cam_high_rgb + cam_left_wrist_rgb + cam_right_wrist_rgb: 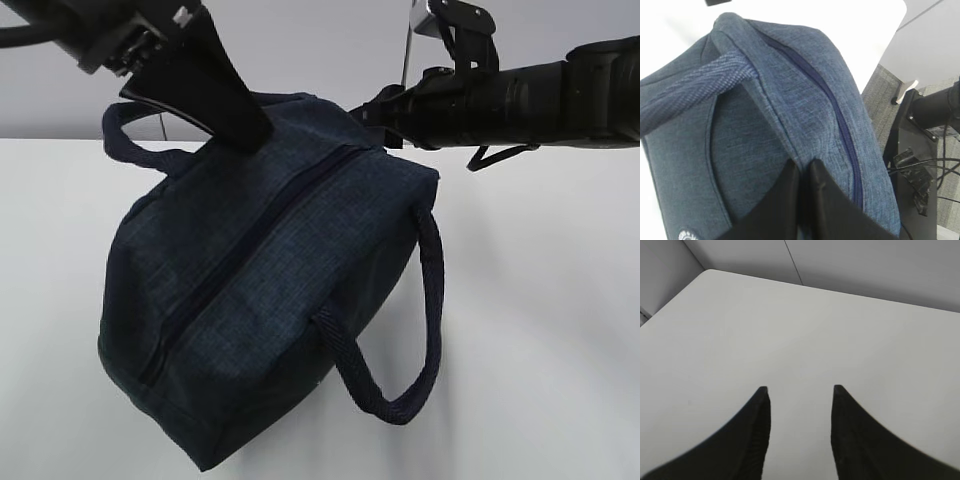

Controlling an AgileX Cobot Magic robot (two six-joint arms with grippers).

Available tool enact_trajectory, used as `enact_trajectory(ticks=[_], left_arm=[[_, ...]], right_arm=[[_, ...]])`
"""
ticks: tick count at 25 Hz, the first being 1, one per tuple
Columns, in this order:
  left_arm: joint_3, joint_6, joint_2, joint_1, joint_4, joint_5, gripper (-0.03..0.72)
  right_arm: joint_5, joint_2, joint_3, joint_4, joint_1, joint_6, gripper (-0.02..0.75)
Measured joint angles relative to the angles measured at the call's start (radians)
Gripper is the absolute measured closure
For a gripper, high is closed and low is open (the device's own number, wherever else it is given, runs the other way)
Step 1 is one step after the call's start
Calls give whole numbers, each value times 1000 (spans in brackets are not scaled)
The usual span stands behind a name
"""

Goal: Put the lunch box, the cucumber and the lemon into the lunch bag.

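Note:
The dark navy lunch bag fills the middle of the exterior view, tipped toward the camera, with its top zipper closed along its whole length. My left gripper comes down from the upper left and is shut on a fold of fabric at the bag's top edge; the left wrist view shows both fingers pinched together on the lunch bag beside its zipper. My right gripper stands open over bare table with nothing between its fingers. The lunch box, the cucumber and the lemon are out of view.
One loop handle hangs off the bag's front right, the other curls at the back left. The right arm reaches in from the right, just behind the bag's top corner. White table surrounds the bag.

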Motion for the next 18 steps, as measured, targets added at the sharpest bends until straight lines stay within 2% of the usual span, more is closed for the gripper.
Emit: enact_trajectory(ticks=[6, 12, 18], left_arm=[[0, -16, 0, 0, 30, -38, 694], [-2, -50, 37, 0, 26, -133, 693], [-2, -81, 102, 0, -66, -275, 694]], right_arm=[[25, -77, 0, 0, -67, 67, 427], [25, -215, 0, -67, -134, 138, 427], [31, -303, 0, -104, -133, 179, 425]])
